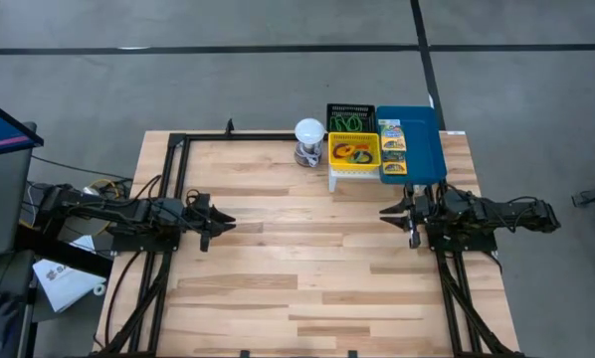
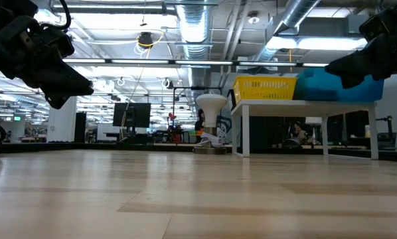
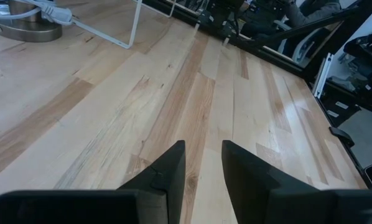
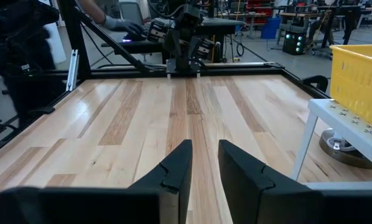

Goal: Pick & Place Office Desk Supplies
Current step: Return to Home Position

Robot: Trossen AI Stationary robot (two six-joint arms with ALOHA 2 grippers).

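The yellow bin (image 1: 354, 151) holds green and orange loops (image 1: 353, 153) and stands on a white perforated stand (image 1: 343, 177) at the table's far edge, just right of centre; it also shows in the low view (image 2: 265, 87). The black mesh basket (image 1: 350, 115) is behind it. The blue tray (image 1: 424, 144) to its right holds green-yellow printed packets (image 1: 392, 147). My left gripper (image 1: 224, 221) (image 3: 203, 144) is open and empty above the table's left middle. My right gripper (image 1: 385, 211) (image 4: 204, 143) is open and empty above the right middle, in front of the tray.
A white ball-topped object (image 1: 309, 139) stands left of the yellow bin. A black frame (image 1: 178, 149) runs along the table's far and left sides. Bare wood (image 1: 307, 259) lies between the two grippers and toward the near edge.
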